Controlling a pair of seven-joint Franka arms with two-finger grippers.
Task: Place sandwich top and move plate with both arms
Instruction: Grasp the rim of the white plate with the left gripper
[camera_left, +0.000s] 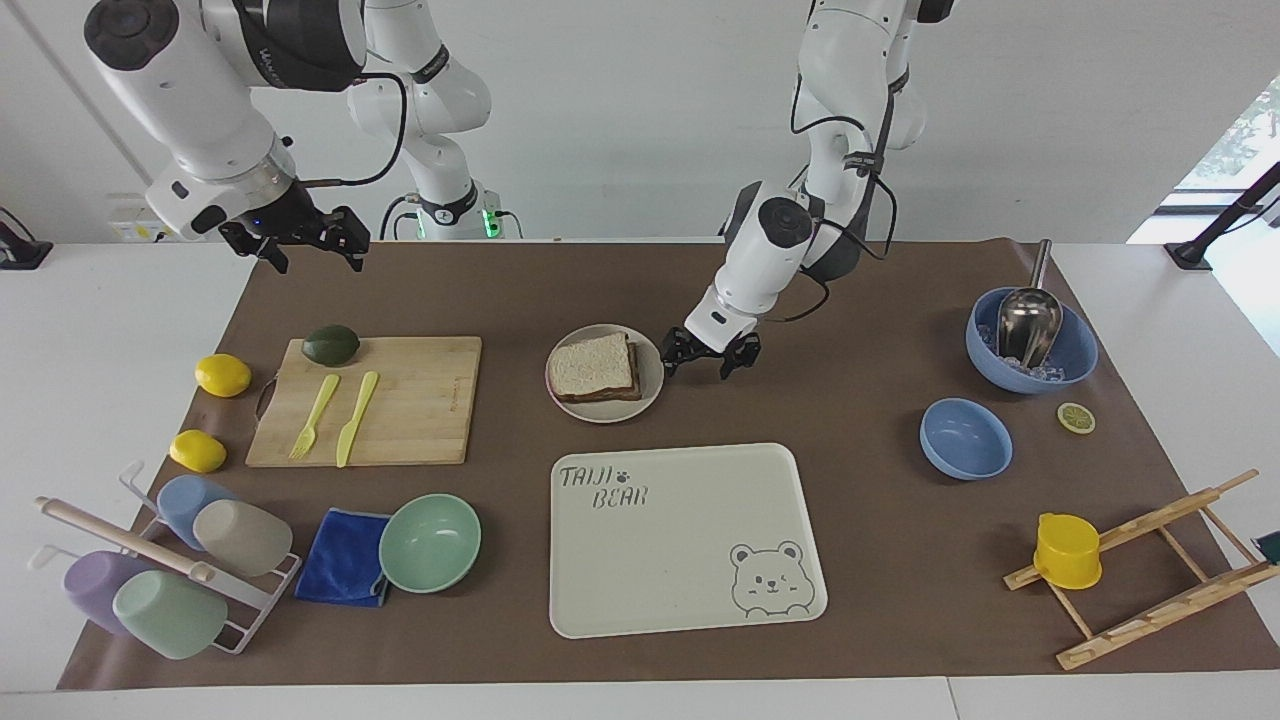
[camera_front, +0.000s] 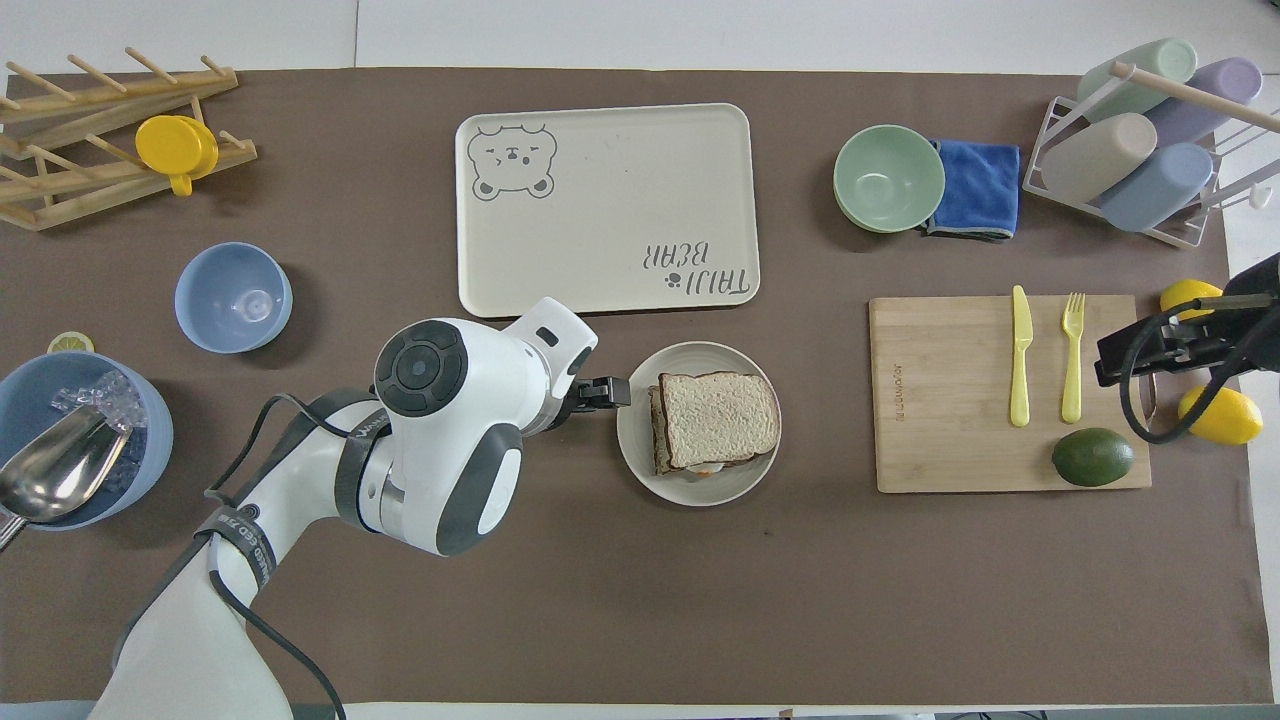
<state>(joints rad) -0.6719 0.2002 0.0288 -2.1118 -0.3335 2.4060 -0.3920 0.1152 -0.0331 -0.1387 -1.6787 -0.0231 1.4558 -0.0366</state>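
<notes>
The sandwich top (camera_left: 595, 364) lies flat as the uppermost slice of a sandwich on the plate (camera_left: 652, 384), in the middle of the table. It also shows in the overhead view (camera_front: 718, 418), with the plate (camera_front: 640, 452) under it. My left gripper (camera_left: 705, 358) is open and empty, low beside the plate's rim toward the left arm's end; in the overhead view (camera_front: 612, 392) it is at the rim. I cannot tell whether it touches. My right gripper (camera_left: 310, 250) is open and empty, raised over the mat near the cutting board's corner (camera_front: 1125, 355).
The bear-printed tray (camera_left: 690, 540) lies farther from the robots than the plate. A cutting board (camera_left: 420, 400) holds an avocado (camera_left: 331, 345), a fork and a knife. A mint bowl (camera_left: 430, 542), blue bowls (camera_left: 965, 438), lemons and racks stand around.
</notes>
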